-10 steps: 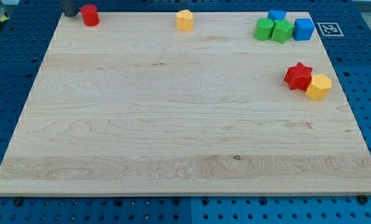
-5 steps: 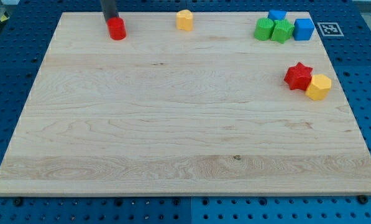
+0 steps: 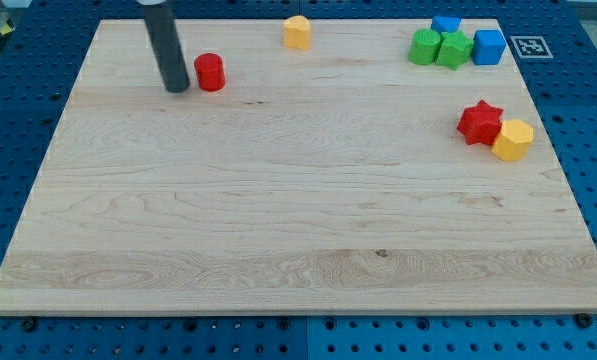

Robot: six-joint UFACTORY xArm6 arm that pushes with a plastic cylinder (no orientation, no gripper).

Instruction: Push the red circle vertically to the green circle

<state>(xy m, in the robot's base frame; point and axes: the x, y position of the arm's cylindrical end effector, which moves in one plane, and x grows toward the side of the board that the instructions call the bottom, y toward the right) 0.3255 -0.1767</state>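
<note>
The red circle point(image 3: 210, 72) stands on the wooden board near the view's top left. My tip point(image 3: 176, 88) is just left of it, a small gap apart. The green circle point(image 3: 425, 46) stands at the view's top right, touching a green star point(image 3: 455, 49) on its right.
A yellow block point(image 3: 297, 32) sits at the top middle. A blue cube point(image 3: 489, 47) and another blue block point(image 3: 445, 24) sit beside the green pair. A red star point(image 3: 480, 122) touches a yellow hexagon point(image 3: 513, 140) at the right. The board point(image 3: 298, 220) has blue pegboard around it.
The red circle has moved right and down from the top-left corner. My tip has followed it, and now stands at its left side rather than above it.
</note>
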